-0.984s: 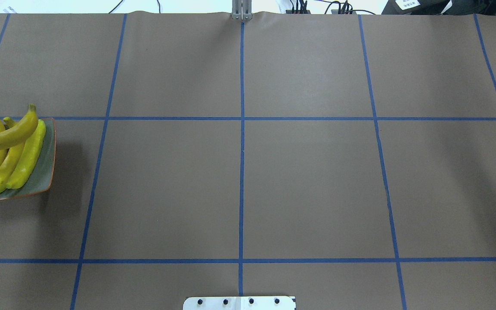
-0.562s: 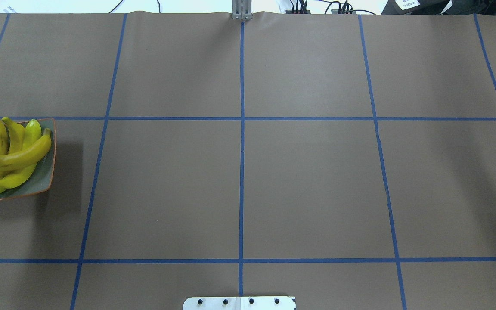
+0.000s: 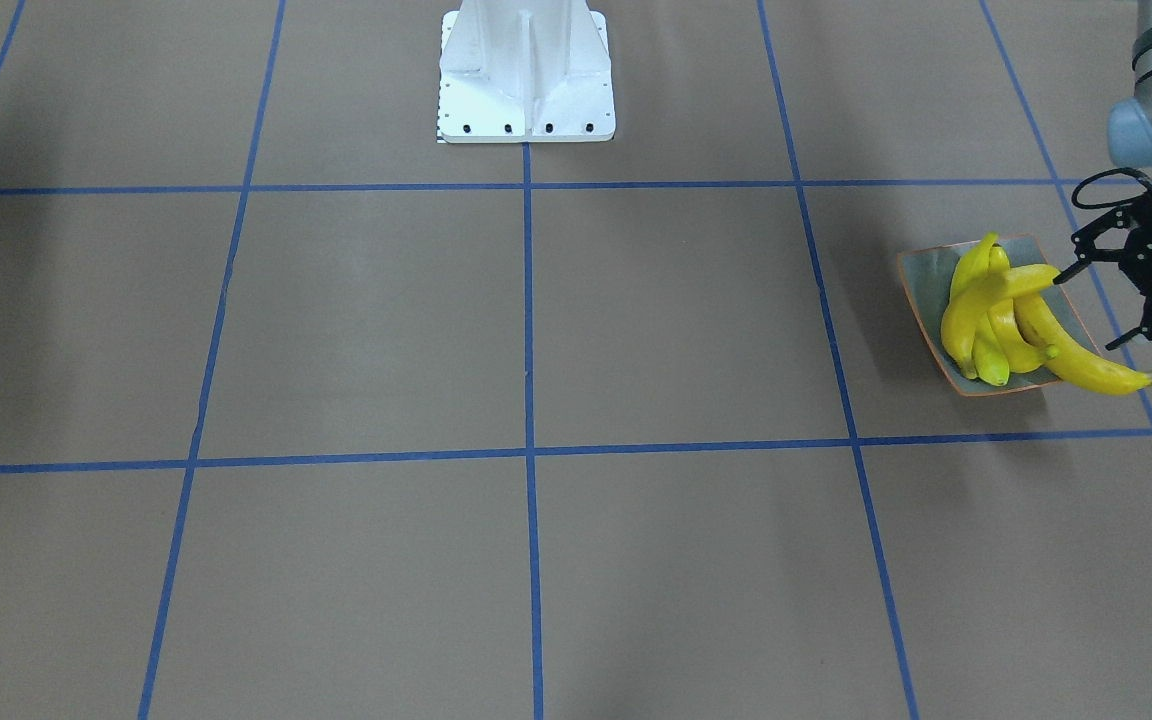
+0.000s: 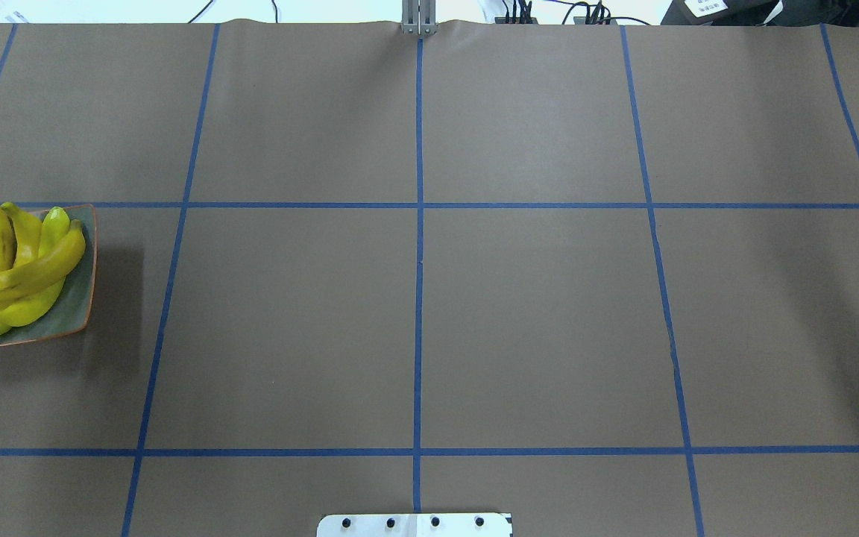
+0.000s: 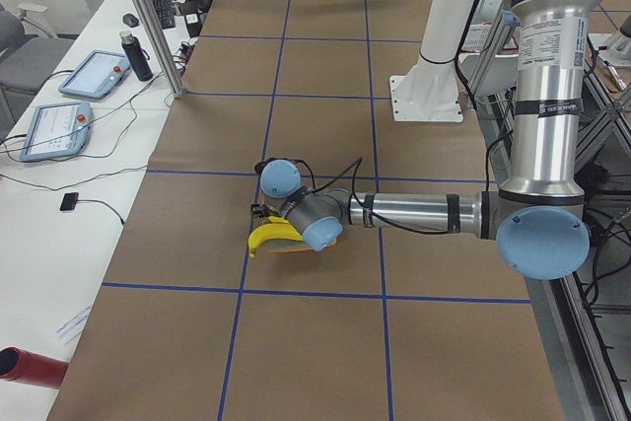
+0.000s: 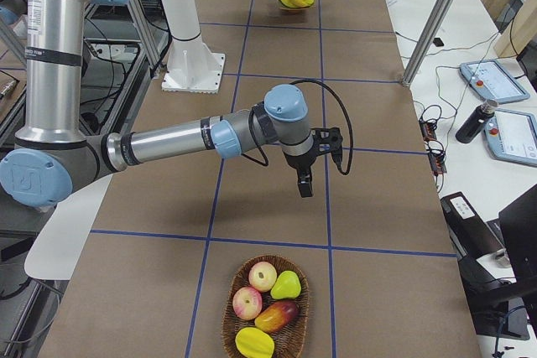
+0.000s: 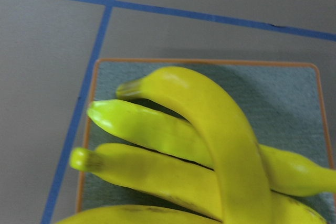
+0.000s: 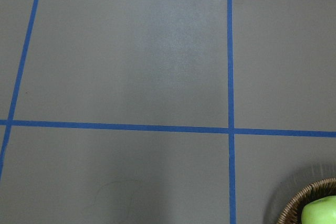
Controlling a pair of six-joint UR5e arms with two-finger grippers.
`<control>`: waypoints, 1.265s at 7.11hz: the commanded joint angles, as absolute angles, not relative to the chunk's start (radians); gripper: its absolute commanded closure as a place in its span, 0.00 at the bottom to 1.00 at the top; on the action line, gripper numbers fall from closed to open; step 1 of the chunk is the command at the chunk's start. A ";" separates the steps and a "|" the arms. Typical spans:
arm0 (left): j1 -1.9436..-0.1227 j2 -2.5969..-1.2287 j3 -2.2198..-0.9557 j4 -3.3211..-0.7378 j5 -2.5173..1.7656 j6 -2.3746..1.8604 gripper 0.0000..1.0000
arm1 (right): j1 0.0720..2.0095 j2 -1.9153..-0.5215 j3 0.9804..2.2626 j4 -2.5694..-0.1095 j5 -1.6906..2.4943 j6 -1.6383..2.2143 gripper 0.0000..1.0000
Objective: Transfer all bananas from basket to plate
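Note:
Several yellow bananas [image 4: 19, 276] lie piled on the grey-green plate [image 4: 75, 313] at the table's left edge, one of them crosswise over the rest [image 3: 996, 290]. My left gripper [image 3: 1089, 312] hangs open just beside the plate [image 3: 921, 275], one fingertip next to the top banana's end, holding nothing. Its wrist view looks straight down on the bananas [image 7: 210, 129] and plate [image 7: 294, 93]. The basket [image 6: 264, 308] sits at the table's right end with other fruit in it. My right gripper [image 6: 304, 182] hovers over the table near it; it is open.
The white robot base [image 3: 526, 75] stands at the table's near middle. In the right wrist view the basket's rim [image 8: 307, 203] shows with a green fruit. A side bench beyond the far edge carries tablets [image 6: 487, 77] and a bottle [image 6: 470, 119]. A metal post [image 6: 428, 31] rises there.
The top banana swung down and now rests across the pile on the plate. The left gripper's fingertips have spread apart and drawn back from it.

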State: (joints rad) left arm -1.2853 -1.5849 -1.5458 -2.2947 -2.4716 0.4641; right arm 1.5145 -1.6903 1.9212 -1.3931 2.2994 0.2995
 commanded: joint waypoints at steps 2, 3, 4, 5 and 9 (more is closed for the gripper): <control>-1.467 -1.774 -1.560 -1.690 -2.461 0.417 0.01 | 1.520 -1.697 1.890 -1.394 2.299 0.287 0.00; -1.488 -1.787 -1.560 -1.589 -2.430 0.384 0.00 | 1.520 -1.706 1.888 -1.393 2.299 0.282 0.00; -1.493 -1.775 -1.551 -1.577 -2.361 0.273 0.00 | 1.520 -1.712 1.887 -1.388 2.299 0.279 0.00; -1.497 -1.752 -1.584 -1.581 -2.346 0.155 0.00 | 1.520 -1.715 1.887 -1.388 2.299 0.279 0.00; -1.544 -1.629 -1.607 -1.592 -2.272 0.207 0.00 | 1.520 -1.715 1.870 -1.394 2.298 0.252 0.00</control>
